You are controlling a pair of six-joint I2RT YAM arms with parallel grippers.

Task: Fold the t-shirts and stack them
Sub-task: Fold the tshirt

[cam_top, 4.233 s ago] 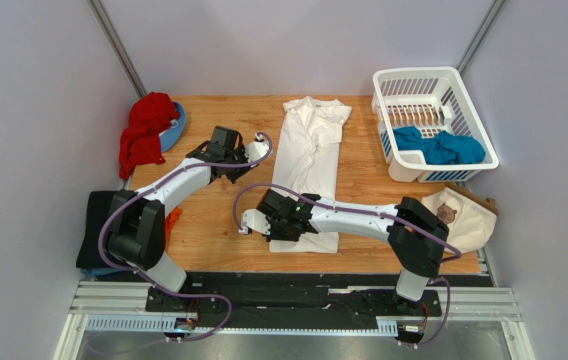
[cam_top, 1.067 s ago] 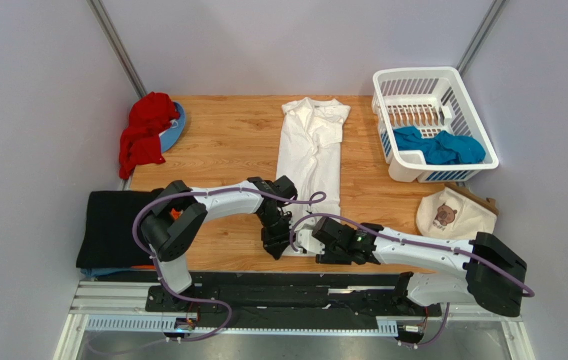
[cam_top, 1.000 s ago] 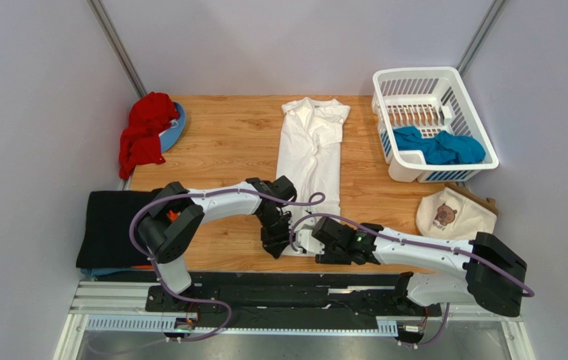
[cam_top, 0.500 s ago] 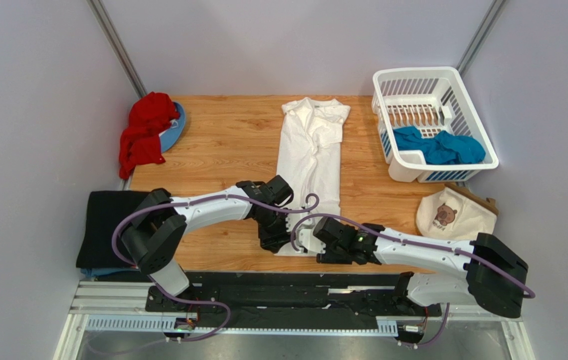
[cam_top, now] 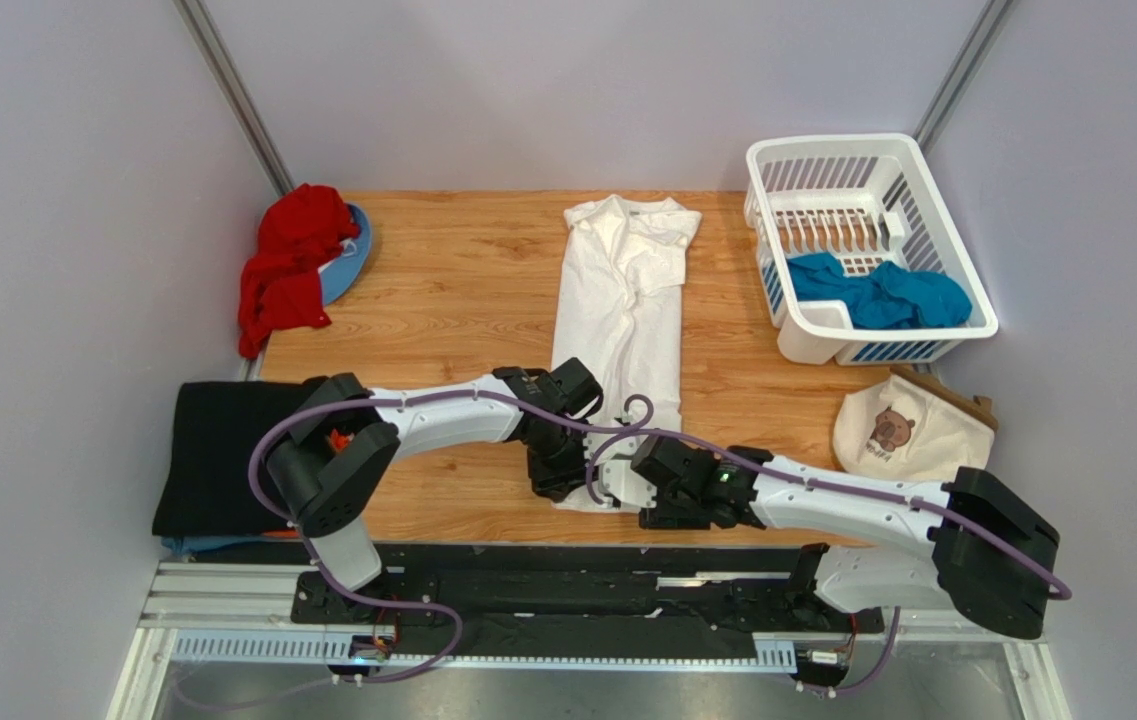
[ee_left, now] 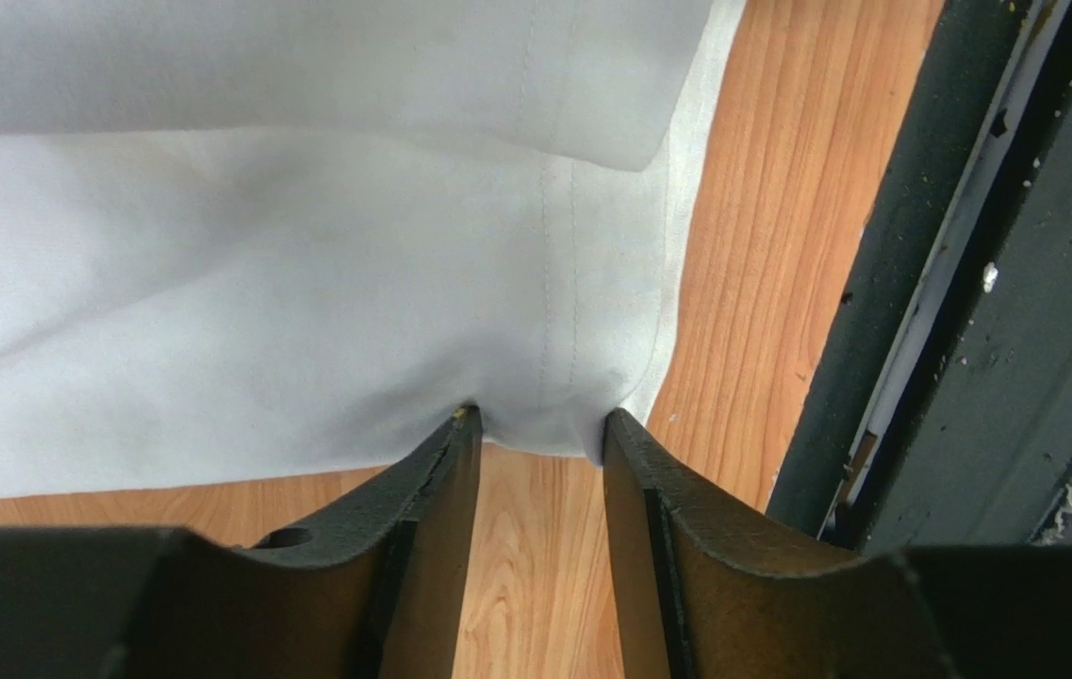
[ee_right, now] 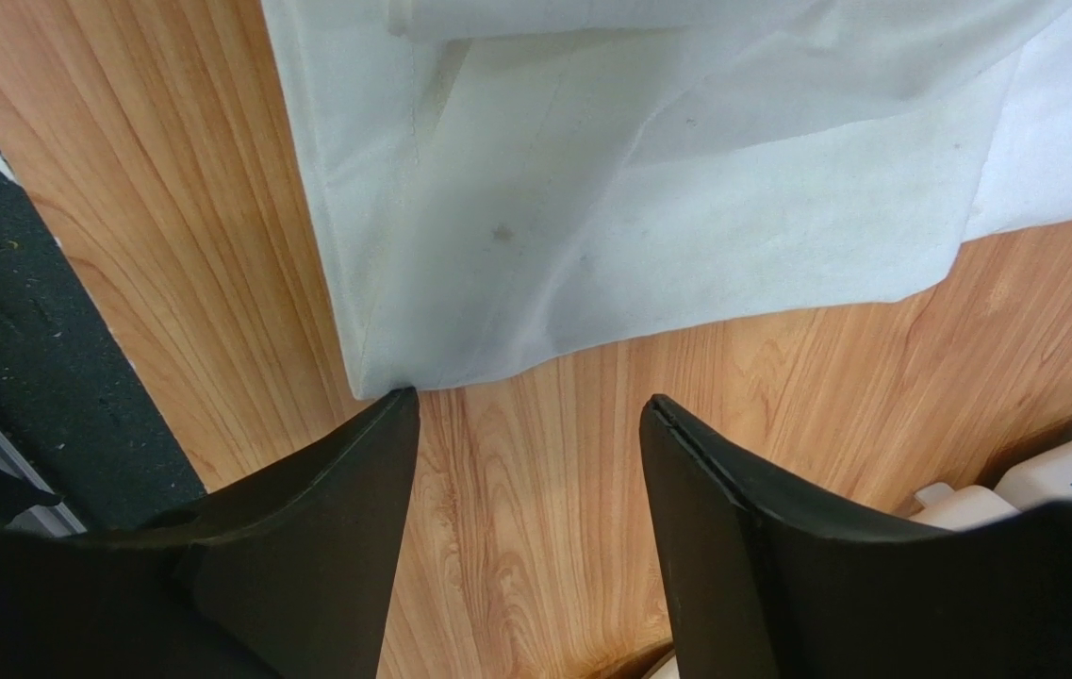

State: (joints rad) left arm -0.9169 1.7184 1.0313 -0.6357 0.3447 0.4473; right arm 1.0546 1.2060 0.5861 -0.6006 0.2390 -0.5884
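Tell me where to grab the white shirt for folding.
Grip the near hem at its two corners, coming from the left and right sides. The white shirt lies flat in a long strip, collar far; the left gripper and right gripper are open at those corners.

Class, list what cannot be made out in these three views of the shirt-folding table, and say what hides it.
1. Top view: the near hem of the white shirt, covered by the left gripper and right gripper.
2. Top view: the teal shirt, crumpled, partly behind the basket wall.
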